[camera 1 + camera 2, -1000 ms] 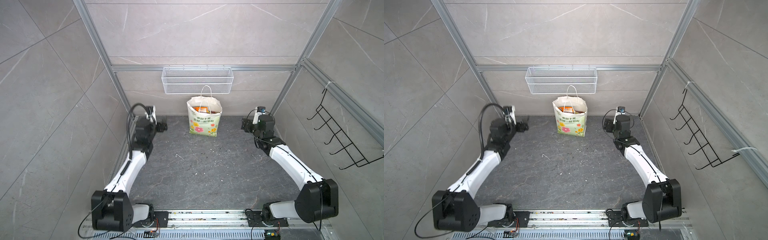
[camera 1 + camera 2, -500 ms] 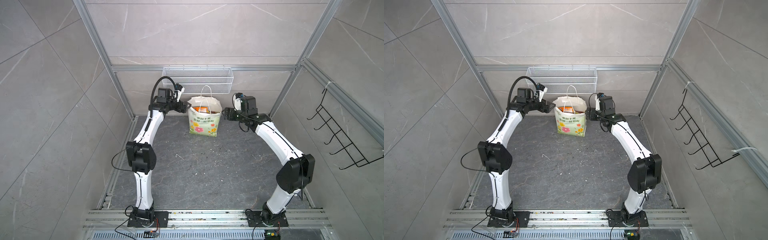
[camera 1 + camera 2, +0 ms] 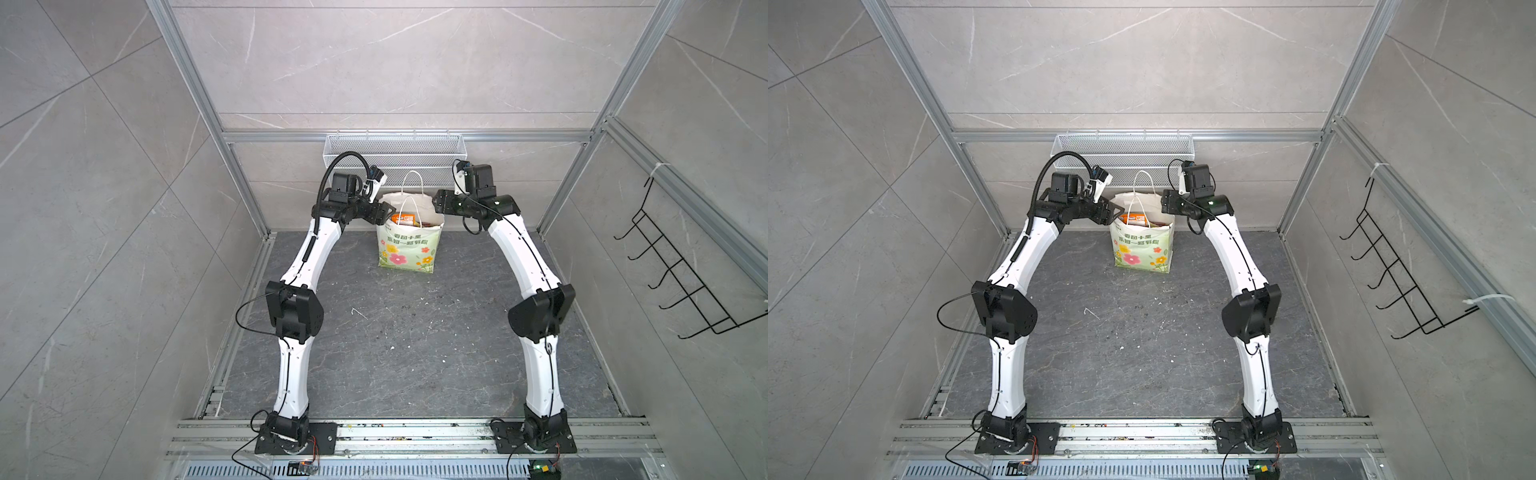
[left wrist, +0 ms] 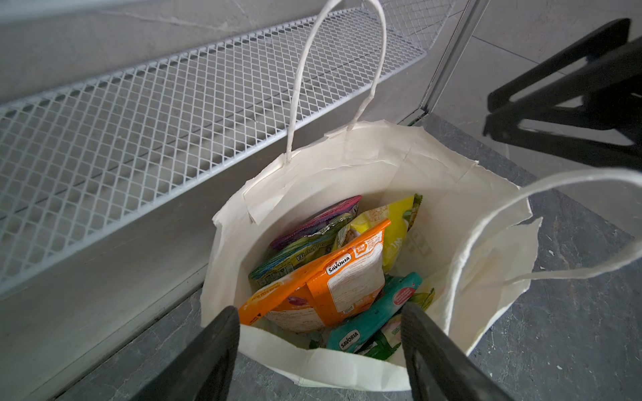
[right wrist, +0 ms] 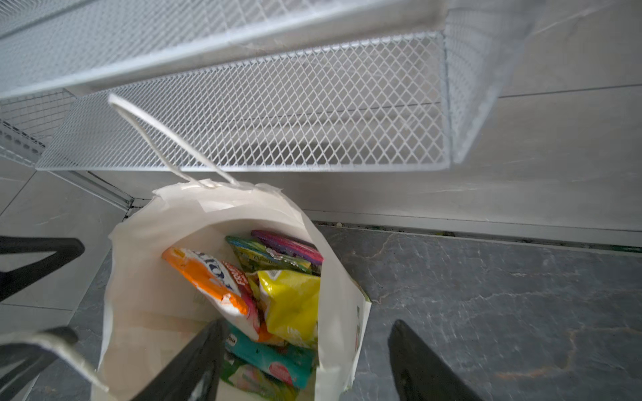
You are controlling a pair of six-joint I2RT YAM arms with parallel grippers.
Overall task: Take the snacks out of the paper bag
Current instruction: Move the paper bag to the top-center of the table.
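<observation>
Front rail: we see both arm bases fixed to the aluminium rail [image 3: 415,432] at the near edge.
Floor: a dark grey slab [image 3: 395,340] speckled with pale crumbs.
Arms: both rise and arc forward, meeting the bag from either side.
Paper bag: the paper bag [image 3: 409,253] [image 3: 1144,249] stands upright at the far middle of the floor. Its flowered green front faces us, its mouth gapes and its cord handles [image 4: 378,52] stand up.
Left gripper: the left gripper [image 3: 384,210] [image 4: 319,310] hangs at the bag's left rim. Its jaws are spread wide and hold nothing.
Right gripper: the right gripper [image 3: 438,201] [image 5: 307,324] is at the right rim, also spread and empty. One finger is over the mouth and one is outside the side wall. We cannot tell whether it touches the paper.
Snacks: all the snacks [image 4: 333,281] lie inside the bag. We make out an orange packet [image 5: 208,277] on top, a teal packet [image 4: 375,316] beneath it and a yellow packet [image 5: 291,302] beside it. A green packet [image 4: 298,253] and a purple packet [image 4: 319,217] lean against the far wall.
Mesh basket: a white mesh basket [image 3: 392,151] is mounted on the back wall, just behind and above the bag.
</observation>
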